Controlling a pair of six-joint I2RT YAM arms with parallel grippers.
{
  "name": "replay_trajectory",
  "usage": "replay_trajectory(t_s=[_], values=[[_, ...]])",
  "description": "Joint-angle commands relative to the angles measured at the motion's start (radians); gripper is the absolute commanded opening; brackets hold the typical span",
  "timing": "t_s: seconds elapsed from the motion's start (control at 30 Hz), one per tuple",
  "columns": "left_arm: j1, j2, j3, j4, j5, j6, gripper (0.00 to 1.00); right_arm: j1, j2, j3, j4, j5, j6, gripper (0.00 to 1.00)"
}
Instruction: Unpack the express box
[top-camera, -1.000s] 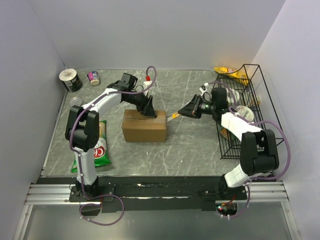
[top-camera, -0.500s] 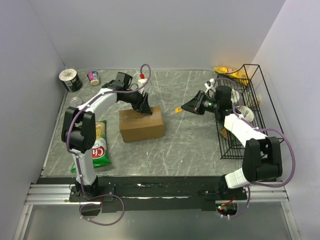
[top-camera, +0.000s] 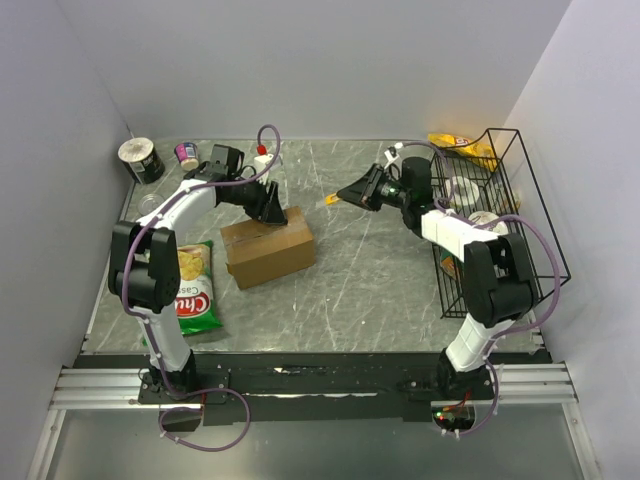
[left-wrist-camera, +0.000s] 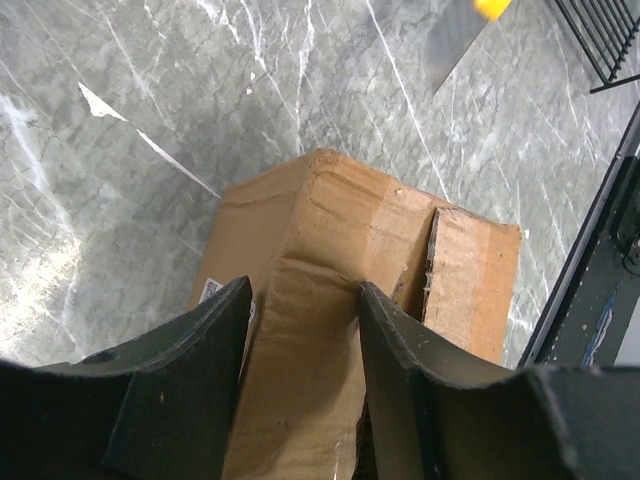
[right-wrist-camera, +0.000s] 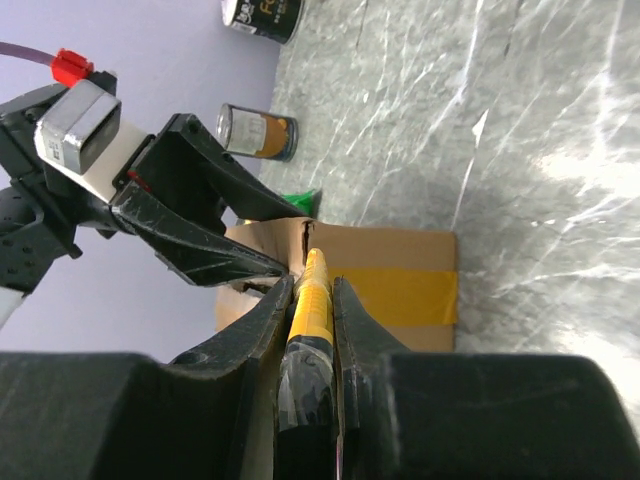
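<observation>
Grey marble-look tabletop (top-camera: 350, 290) w/ plain pale lavender walls (top-camera: 350, 60) on three sides.

Robotics laboratory cell: plain walls (top-camera: 300, 60) enclose a marble-patterned table (top-camera: 350, 290), with an aluminium mounting rail (top-camera: 330, 385) along its near edge.

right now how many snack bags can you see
2: a green snack bag lying at the near left, and a yellow one at the far right, by the far end of the wire basket. More may be hidden among the things in the basket.
</observation>
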Motion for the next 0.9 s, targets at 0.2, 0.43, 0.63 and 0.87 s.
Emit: replay_trajectory(t_s=[0.2,0.43,0.63,0.87], values=[[0.012,-0.034,-0.033,0.005,-0.053,-0.026,0.51,0.065,0.040,0.070,0.117,0.095,0.053,0.00],[0.012,-0.042,-0.043,0.005,-0.055,-0.021,0.51,0.090,0.057,0.087,0.104,0.123,0.036,0.00],[0.012,-0.041,-0.044,0.006,-0.050,-0.021,0.50,0.108,0.062,0.088,0.102,0.128,0.018,0.00],[0.012,-0.033,-0.040,0.011,-0.045,-0.026,0.48,0.118,0.059,0.068,0.099,0.126,0.010,0.00]])
